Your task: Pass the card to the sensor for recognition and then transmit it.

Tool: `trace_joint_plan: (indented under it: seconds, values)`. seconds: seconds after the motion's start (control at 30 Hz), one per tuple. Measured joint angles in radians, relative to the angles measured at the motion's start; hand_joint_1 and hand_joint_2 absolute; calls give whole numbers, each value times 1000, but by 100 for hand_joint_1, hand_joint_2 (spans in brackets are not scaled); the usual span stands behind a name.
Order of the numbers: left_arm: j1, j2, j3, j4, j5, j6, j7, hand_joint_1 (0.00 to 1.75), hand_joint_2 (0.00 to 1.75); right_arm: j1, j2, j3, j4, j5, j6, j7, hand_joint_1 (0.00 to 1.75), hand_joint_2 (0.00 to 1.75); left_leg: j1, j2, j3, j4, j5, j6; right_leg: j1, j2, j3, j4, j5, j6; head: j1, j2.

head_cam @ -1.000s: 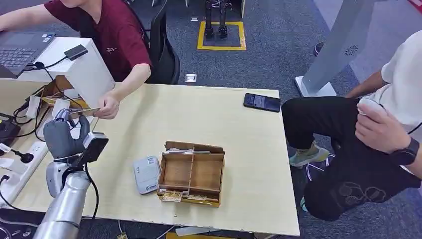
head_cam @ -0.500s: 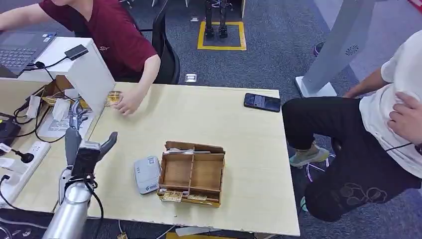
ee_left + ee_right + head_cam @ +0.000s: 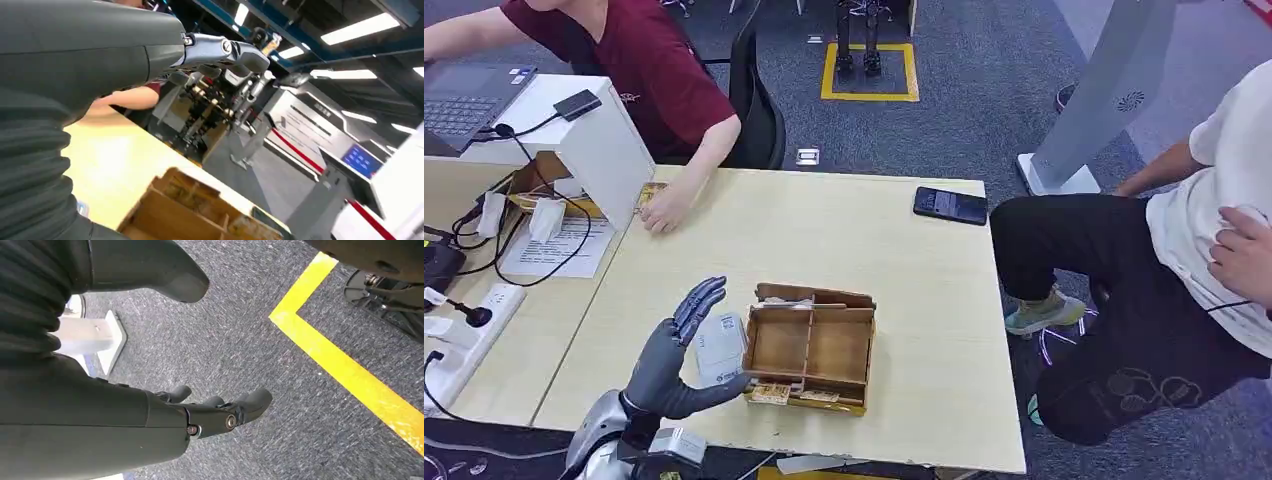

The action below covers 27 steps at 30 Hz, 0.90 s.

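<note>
Left robot hand point(image 3: 674, 350) hangs spread and empty over the table's point(image 3: 904, 270) near edge, beside the reader point(image 3: 719, 349) and box point(image 3: 809, 345). Right robot hand point(image 3: 210, 415) hangs over carpet, fingers nearly straight, holding nothing. Card point(image 3: 652, 194) lies at the far-left edge under a person's hand point(image 3: 664, 208). I judge it thin, stiff, light, slick; best pinched by an overhanging edge.

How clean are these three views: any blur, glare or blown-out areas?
Head view: evenly lit, sharp, soft shadows; left hand crisp beside the wooden box. Left wrist view: ceiling lights blown out, the table washed pale with glare, background soft, the hand's near cover blurred. Right wrist view: carpet and yellow line sharp, right hand clear, its near cover dark and soft.
</note>
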Motion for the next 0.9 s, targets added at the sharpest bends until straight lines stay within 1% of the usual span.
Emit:
trace_joint_plan:
  seconds: [0.23,0.3,0.33,0.4,0.67,0.77,0.9]
  values:
    - [17,23,-33,-36,5,-7,-1,0,175,0,-1,-10,0,0,0,0,0,175,0,0,0,0,0,0,0,0,0,0,0,0,0,0]
    - [18,28,-38,-39,5,-23,-3,0,175,0,-1,-12,0,-2,0,0,0,175,0,0,0,0,0,0,0,0,0,0,0,0,0,0]
    - [20,31,-40,-39,-6,-33,-4,0,175,0,-1,-14,0,-2,0,0,0,175,0,0,0,0,0,0,0,0,0,0,0,0,0,0]
    - [31,43,-46,-39,-45,-34,-4,0,175,0,-1,-15,0,-2,0,0,0,175,0,0,0,0,0,0,0,0,0,0,0,0,0,0]
    - [80,69,-53,-35,-54,2,-20,0,175,0,-2,-18,0,1,-1,-1,0,175,0,0,0,0,0,0,0,0,0,0,0,0,0,0]
    - [94,79,-53,-29,-84,8,-18,0,175,0,-2,-18,0,3,0,-2,0,175,0,0,0,0,0,0,0,0,0,0,0,0,0,0]
    - [102,88,-53,-5,-156,59,-7,0,175,0,-2,-18,0,7,0,-3,0,175,0,0,0,0,0,0,0,0,0,0,0,0,0,0]
